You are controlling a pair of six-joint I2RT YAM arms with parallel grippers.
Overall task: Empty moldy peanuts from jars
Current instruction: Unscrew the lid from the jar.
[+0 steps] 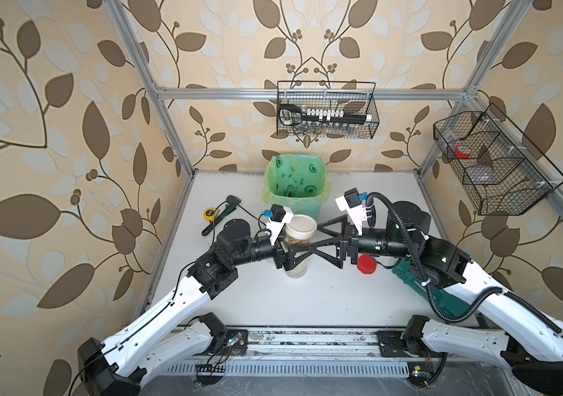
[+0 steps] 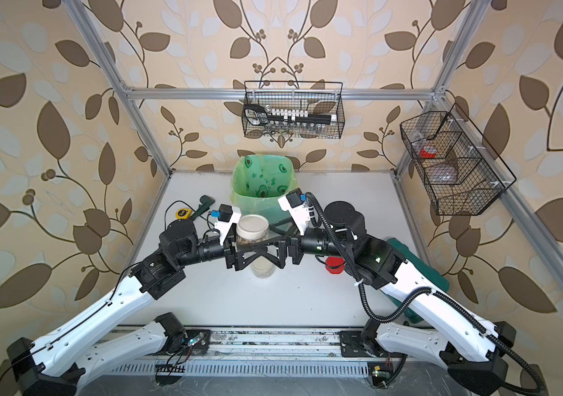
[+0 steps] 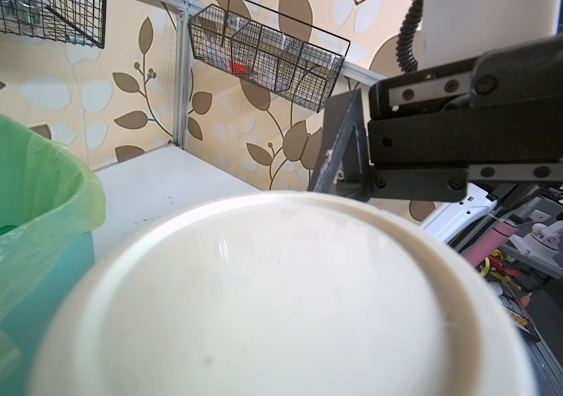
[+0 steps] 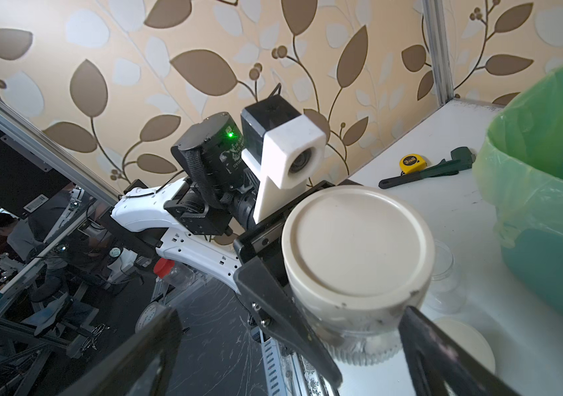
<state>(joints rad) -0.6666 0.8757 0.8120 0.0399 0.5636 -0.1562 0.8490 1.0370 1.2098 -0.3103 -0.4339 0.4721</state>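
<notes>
My left gripper [image 1: 299, 247] is shut on a squat clear jar with a flat beige lid [image 1: 302, 224] and holds it upright above the table. Tan moldy peanuts [image 1: 295, 242] show through its glass. In the left wrist view the lid [image 3: 273, 291] fills the frame and hides my fingers. My right gripper [image 1: 316, 237] is open. Its fingers reach the jar [image 4: 355, 247] from the opposite side, one on each side of it. On the table below stand a lidless clear jar [image 4: 444, 274] and a loose beige lid [image 4: 465, 346]. A loose red lid lies under my right arm.
The mint-green bin with a green liner [image 1: 295, 185] stands just behind the held jar. A yellow tape measure [image 1: 210, 213] and a dark green wrench [image 1: 227, 209] lie at the left. A green case [image 1: 410, 277] lies under my right arm. Wire baskets [image 1: 328, 109] hang on the walls.
</notes>
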